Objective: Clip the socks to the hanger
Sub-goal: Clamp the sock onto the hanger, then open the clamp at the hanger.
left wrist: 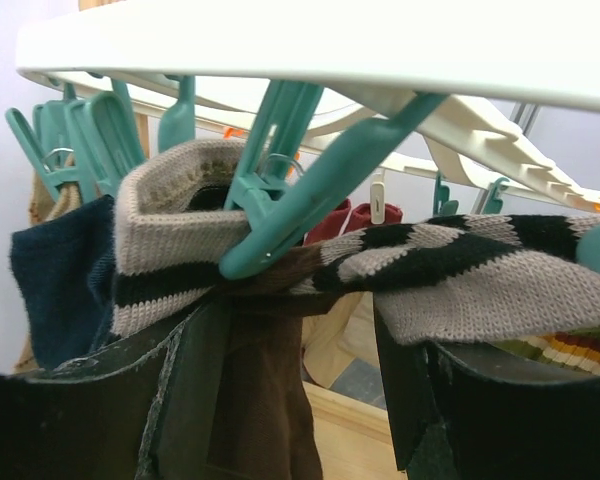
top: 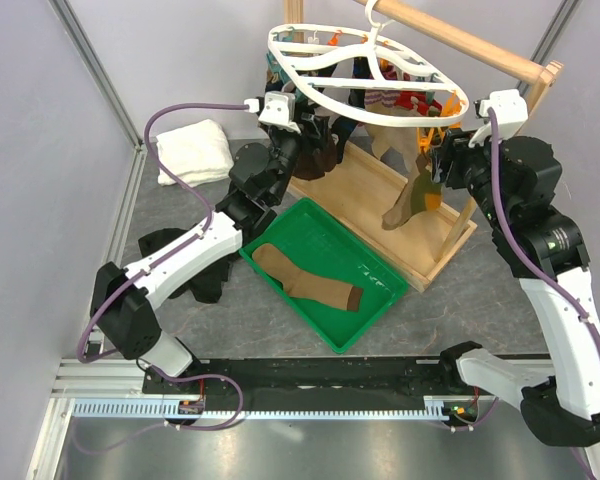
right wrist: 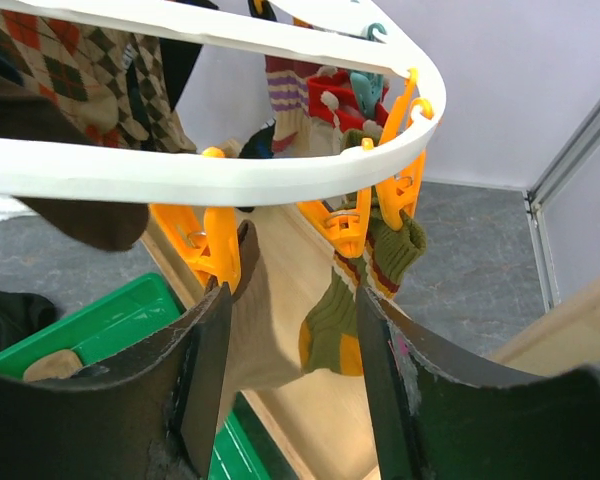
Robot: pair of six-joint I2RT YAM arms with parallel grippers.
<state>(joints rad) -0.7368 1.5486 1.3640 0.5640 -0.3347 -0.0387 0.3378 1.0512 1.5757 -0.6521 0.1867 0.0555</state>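
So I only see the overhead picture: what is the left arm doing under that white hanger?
Observer: The left wrist view shows a beige-and-black striped sock stretched across above the left gripper, with a teal clip at its cuff.
Operator: Is the gripper squeezing it?
Observer: Its fingers stand apart, with brown cloth showing in the gap.
Operator: And the right arm?
Observer: The right gripper is open too, under the rim of the hanger, an olive sock dangling below orange clips.

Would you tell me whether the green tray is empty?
Not empty: one tan sock lies flat inside the green tray.
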